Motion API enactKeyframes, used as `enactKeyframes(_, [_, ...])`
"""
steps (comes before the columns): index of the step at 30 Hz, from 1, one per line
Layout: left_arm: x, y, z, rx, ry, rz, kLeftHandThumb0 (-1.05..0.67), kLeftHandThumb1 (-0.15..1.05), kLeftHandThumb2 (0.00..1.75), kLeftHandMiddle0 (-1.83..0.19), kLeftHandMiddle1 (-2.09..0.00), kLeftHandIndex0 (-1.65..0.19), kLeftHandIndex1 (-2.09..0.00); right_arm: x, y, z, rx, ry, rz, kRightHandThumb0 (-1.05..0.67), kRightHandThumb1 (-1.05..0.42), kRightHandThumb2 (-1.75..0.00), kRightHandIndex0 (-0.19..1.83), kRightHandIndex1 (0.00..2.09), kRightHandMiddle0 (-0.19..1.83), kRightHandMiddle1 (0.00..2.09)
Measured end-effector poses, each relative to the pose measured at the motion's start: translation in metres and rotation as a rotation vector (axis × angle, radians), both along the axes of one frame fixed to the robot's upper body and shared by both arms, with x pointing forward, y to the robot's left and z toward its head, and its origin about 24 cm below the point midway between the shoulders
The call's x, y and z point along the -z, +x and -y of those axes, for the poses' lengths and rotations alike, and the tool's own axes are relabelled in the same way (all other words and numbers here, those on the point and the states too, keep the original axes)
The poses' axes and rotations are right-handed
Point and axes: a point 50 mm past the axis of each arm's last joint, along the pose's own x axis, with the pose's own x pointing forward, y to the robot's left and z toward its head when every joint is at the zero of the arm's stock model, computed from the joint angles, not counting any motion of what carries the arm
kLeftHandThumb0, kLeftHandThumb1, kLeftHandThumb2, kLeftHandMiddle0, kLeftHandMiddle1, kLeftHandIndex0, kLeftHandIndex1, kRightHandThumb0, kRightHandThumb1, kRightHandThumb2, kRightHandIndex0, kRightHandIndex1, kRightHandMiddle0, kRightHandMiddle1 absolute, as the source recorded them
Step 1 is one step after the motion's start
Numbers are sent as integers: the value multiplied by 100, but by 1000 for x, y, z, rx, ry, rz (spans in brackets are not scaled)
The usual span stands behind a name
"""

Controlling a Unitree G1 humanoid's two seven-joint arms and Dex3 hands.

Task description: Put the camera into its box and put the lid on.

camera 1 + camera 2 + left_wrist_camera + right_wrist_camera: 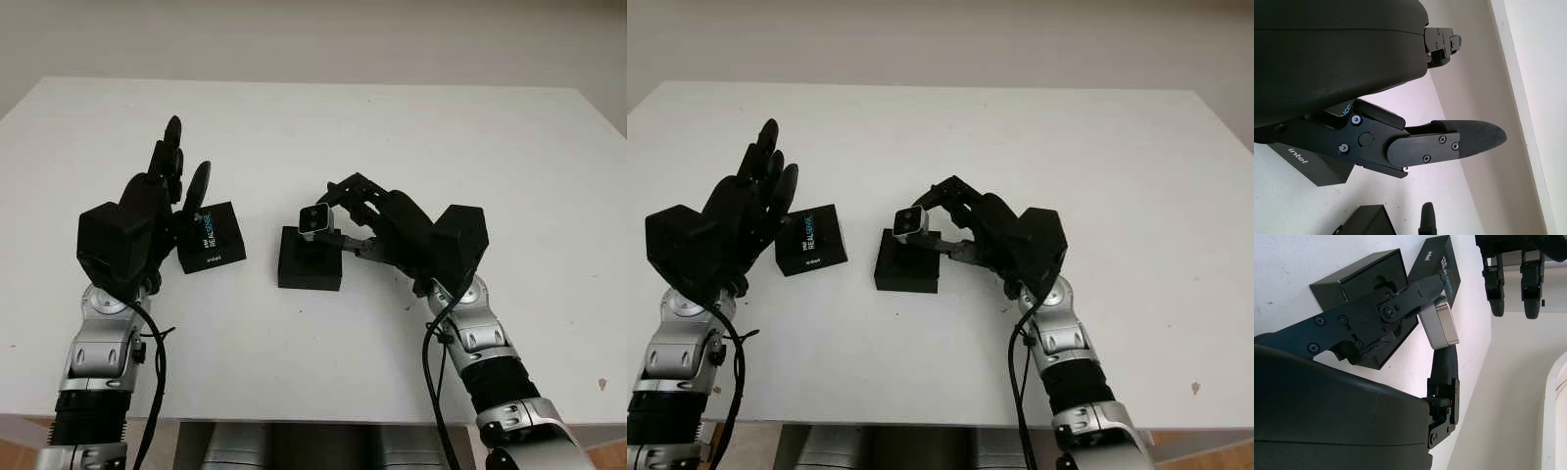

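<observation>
While the right hand (364, 223) pinched the camera (314, 219) above the open box (310, 259), the left hand (147, 220) stood unclenched beside the lid (212, 238).

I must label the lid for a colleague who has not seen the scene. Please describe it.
On the white table, look beside the raised, open left hand. The lid is the black box there; unlike the plain box under the right hand with the camera, it bears printed lettering.

Camera (1444, 324): smooth silver metal shell. Box (310, 260), lid (212, 238): matt black card. Table (392, 147): smooth matt white.
</observation>
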Motion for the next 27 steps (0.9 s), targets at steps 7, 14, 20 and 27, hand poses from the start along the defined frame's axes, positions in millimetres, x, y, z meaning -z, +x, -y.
enactKeyframes(7, [0, -1, 0, 0, -3, 0, -76, 105, 50, 13, -5, 12, -5, 6, 0, 1, 15, -9, -28, -42, -92, -5, 14, 5, 29, 171])
enactKeyframes(14, [0, -1, 0, 0, -4, -2, -77, 105, 50, 13, -5, 12, -5, 13, 0, 2, 33, -35, -53, -43, -92, -5, 15, 6, 29, 170])
enactKeyframes(20, [0, -1, 0, 0, -3, -2, -77, 105, 51, 13, -5, 12, -5, 18, 2, 3, 33, -60, -72, -43, -92, -5, 15, 6, 32, 169])
enactKeyframes(27, [0, -1, 0, -2, 0, -2, -77, 105, 51, 13, -5, 12, -5, 18, 3, 2, 14, -76, -73, -44, -92, -5, 15, 6, 34, 168])
